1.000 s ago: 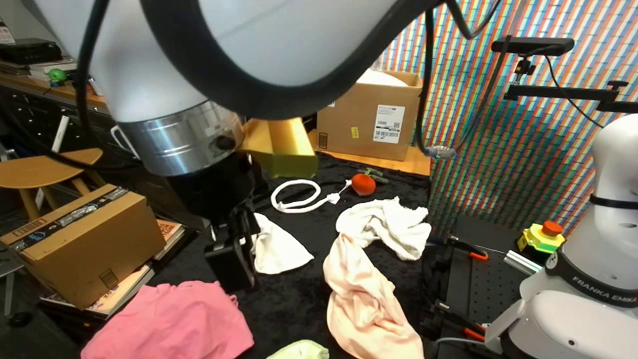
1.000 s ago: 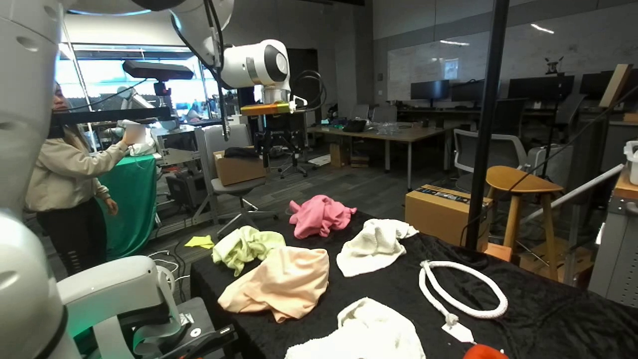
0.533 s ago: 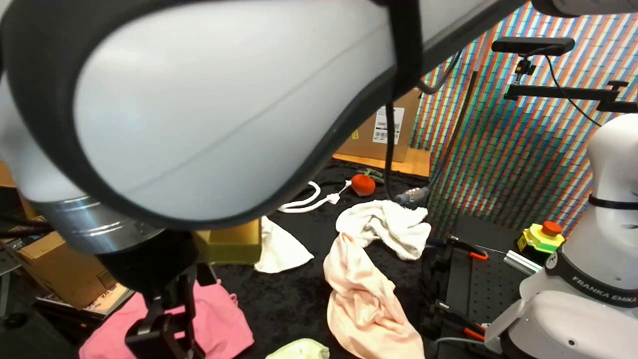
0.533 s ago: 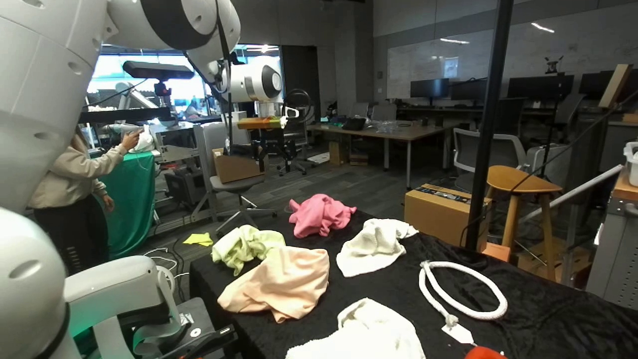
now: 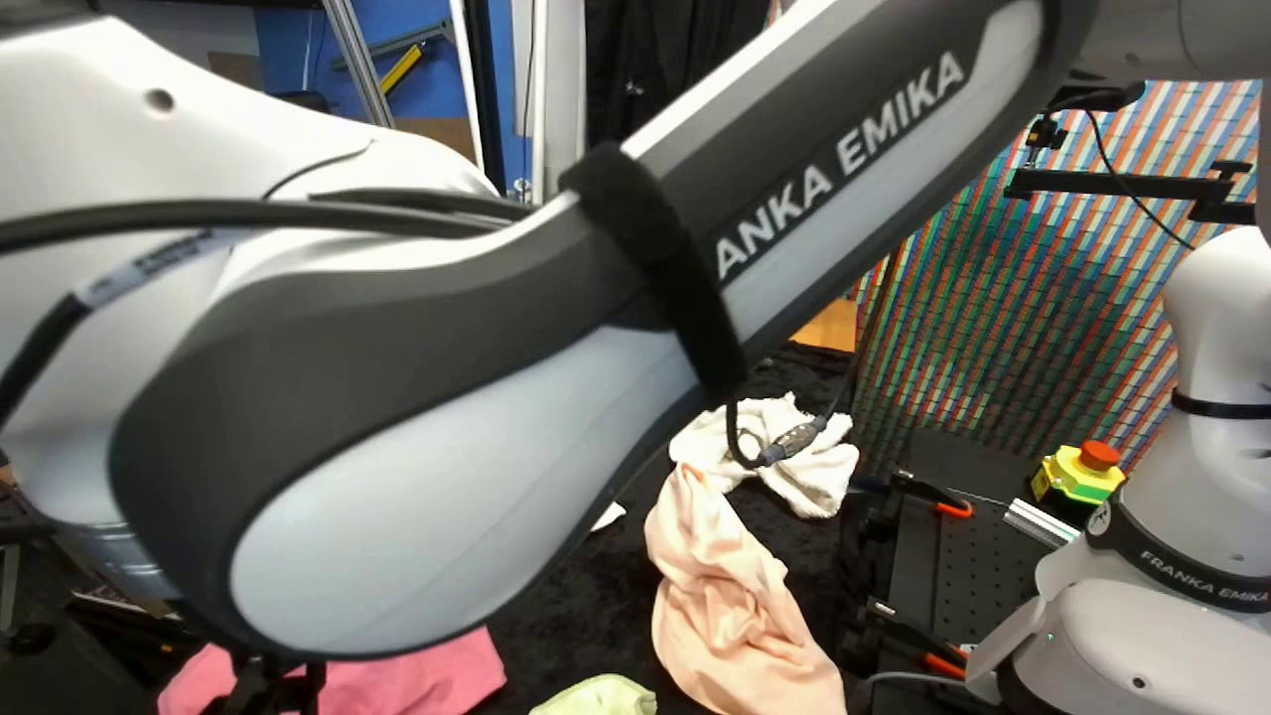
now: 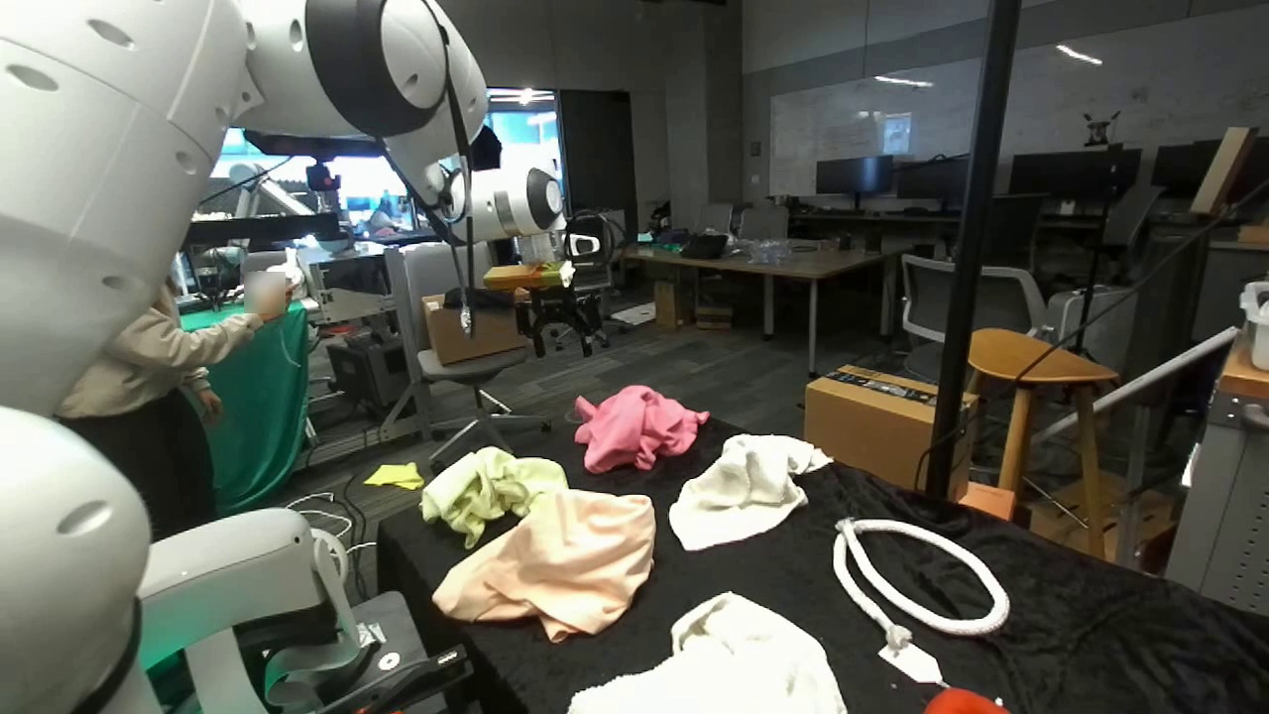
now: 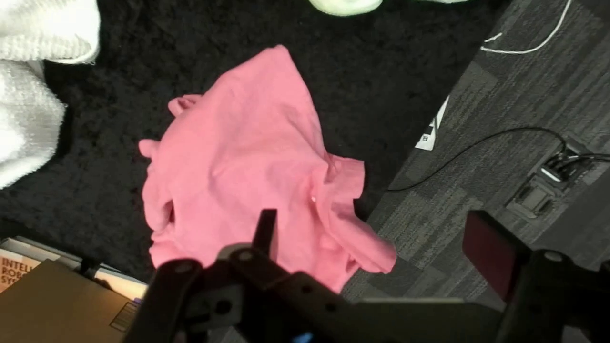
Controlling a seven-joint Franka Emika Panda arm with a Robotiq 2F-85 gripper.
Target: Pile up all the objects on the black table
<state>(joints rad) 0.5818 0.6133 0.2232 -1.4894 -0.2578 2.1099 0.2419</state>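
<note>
In the wrist view the gripper (image 7: 376,237) is standing wide, with nothing being held between its fingers (image 7: 491,257). The pink towel (image 7: 252,157) is lying below, crumpled on the worktop (image 7: 381,71), and its bulk is being shown up and to the left of the gap — one finger is being seen against the pink, the other against the floor (image 7: 433,233). The towel's longer run is slanting from the top toward the lower right, where a loose flap is overlapping the worktop's edge. White cloth (image 7: 24,119) is being caught at the left, a sliver of green cloth (image 7: 345,5) at the top.

In an exterior view much is being blocked by the arm (image 5: 477,447); the gripper is being shown only in part, in front of the pink towel (image 5: 427,675), while the peach cloth (image 5: 730,606) is lying off to the side, nearer the base (image 5: 1162,626).

In an exterior view the gripper is hanging above the pink towel (image 6: 639,428) and apart from it. The green cloth (image 6: 491,491) and the peach cloth are meeting in this view, while white cloth (image 6: 749,491) and a second white cloth (image 6: 729,664) are lying apart — no pile is being formed yet. For the coming move, the towel is being judged to lie beneath the gripper and off toward the worktop's middle: a shift inward, then a descent, is seemingly being called for; with a straight drop, only the outer folds might be caught.
</note>
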